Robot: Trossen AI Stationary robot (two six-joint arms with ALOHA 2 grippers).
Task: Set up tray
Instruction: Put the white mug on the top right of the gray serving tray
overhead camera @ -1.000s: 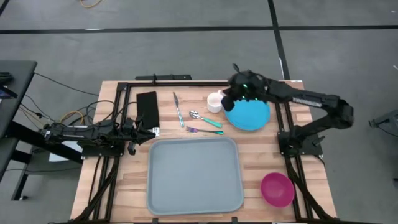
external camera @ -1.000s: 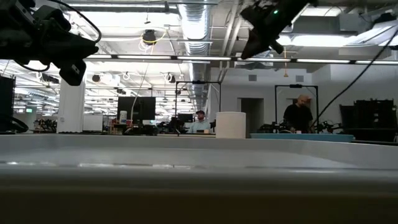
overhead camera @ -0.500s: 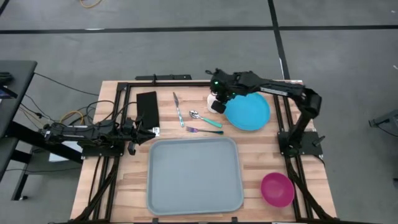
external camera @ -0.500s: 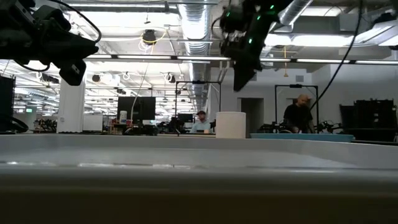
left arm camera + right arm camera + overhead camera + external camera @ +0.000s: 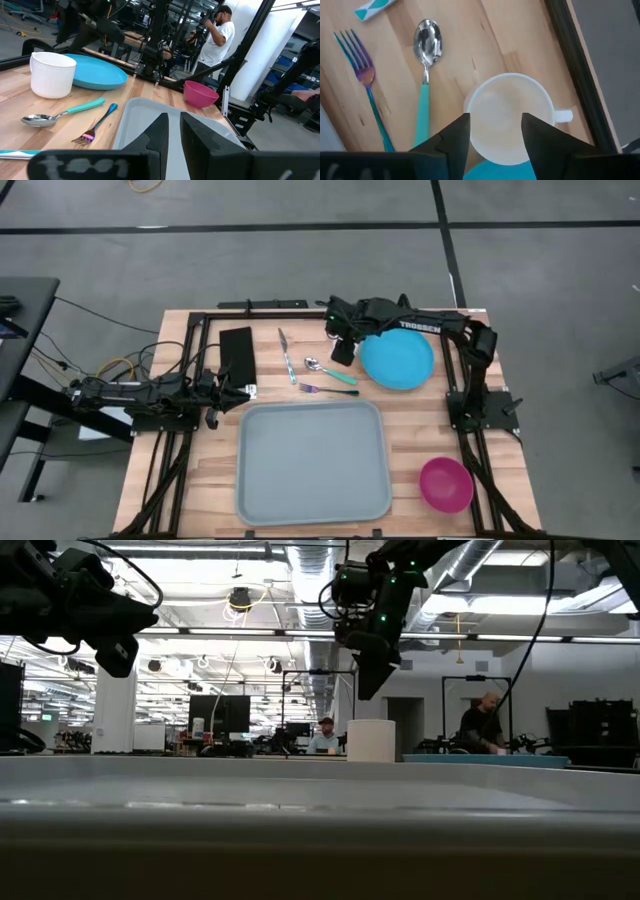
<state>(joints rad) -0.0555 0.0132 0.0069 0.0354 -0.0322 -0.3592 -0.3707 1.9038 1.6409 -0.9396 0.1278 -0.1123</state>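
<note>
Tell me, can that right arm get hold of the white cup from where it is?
Probably yes. The right gripper hangs right above the white cup, fingers part open over its mouth, and nothing lies between them. It only needs to line up its fingers with the rim and come down.

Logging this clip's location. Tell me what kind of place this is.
Probably a robotics lab in a big open industrial workspace. The wooden table carries two mounted robot arms, exposed pipes run along the ceiling, and a person stands among rows of workstations behind.
</note>
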